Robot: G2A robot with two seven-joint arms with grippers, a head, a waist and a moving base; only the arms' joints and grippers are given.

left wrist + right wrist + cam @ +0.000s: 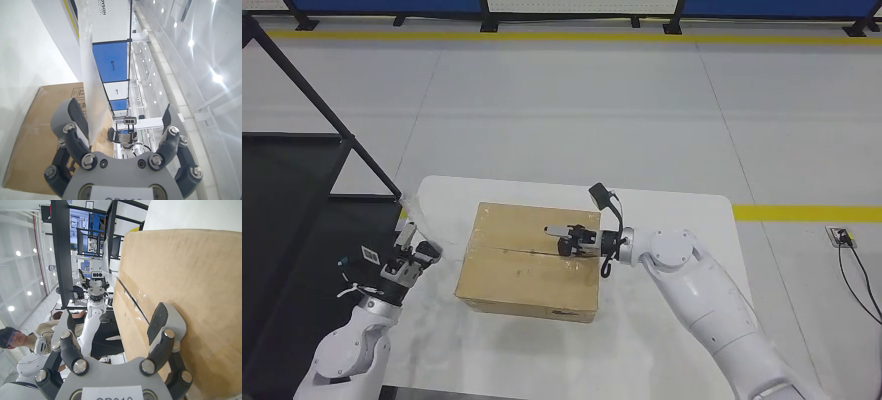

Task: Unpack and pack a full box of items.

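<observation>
gaping left pincer [122, 106] beside tape strip [90, 85], right pincer [114, 309] open over box [179, 275]

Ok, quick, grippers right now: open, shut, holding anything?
Left gripper: open, with a clear tape strip against one finger.
Right gripper: open, empty, over the top of the box.

White table [542, 350] w/ rounded corners is standing on a pale grey floor [572, 110]. One closed cardboard box [532, 262] is sitting directly on it, approx. mid-table, a bit left of centre, and slightly skewed vs. the table edges. Box flaps are lying flat, meeting in a seam running left-right across the top. Box is resting well in from every table edge, w/ more white surface showing on the right.
</observation>
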